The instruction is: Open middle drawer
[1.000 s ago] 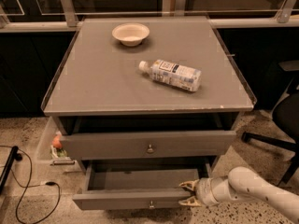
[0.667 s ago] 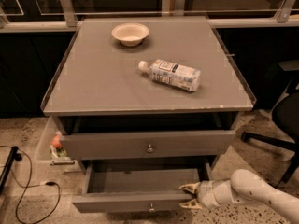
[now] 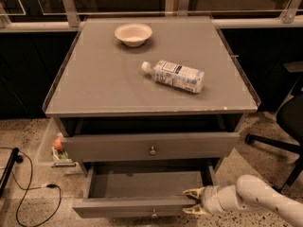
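The middle drawer (image 3: 142,205) is the low grey drawer pulled well out of the cabinet, showing its plain grey tray (image 3: 147,183) and a small round knob (image 3: 154,215) on its front. My gripper (image 3: 191,201) comes in from the lower right, at the right end of the drawer's front panel. Its two yellowish fingertips (image 3: 190,192) are spread apart, one over the tray side and one on the outer side of the front. Above it, the taller-fronted top drawer (image 3: 151,146) stands slightly out.
A white bowl (image 3: 133,33) and a plastic bottle (image 3: 174,75) lying on its side are on the cabinet top (image 3: 94,84). A black office chair (image 3: 284,126) stands at right. A clear bin (image 3: 54,148) and cables (image 3: 28,193) are on the floor at left.
The middle drawer has slid a little further out towards the camera, and my gripper has moved with it at the right end of the front.
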Robot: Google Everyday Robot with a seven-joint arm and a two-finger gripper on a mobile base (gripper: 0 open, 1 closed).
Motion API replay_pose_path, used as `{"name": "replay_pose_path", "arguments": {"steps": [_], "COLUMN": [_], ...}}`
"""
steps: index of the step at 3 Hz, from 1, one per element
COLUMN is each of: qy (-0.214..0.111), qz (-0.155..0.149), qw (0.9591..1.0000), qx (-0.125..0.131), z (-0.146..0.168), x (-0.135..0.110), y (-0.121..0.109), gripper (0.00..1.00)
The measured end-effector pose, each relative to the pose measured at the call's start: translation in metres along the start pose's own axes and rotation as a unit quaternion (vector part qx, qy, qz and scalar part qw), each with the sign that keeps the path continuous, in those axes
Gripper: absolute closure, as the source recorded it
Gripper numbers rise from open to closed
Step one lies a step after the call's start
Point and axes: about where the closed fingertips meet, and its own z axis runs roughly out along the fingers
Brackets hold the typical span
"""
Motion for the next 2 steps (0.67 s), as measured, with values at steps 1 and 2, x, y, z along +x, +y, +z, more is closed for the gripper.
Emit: {"name": "replay_pose_path", "arguments": {"steps": [1, 2], "qy": [0.000, 0.000], "qz": [0.000, 0.000], "qw": [1.0000, 1.0000], "qx": [0.000, 0.000], "z": [0.0000, 0.0000], "x": [0.0000, 0.0000], "y": [0.0000, 0.0000], "gripper": [0.81, 0.58]}}
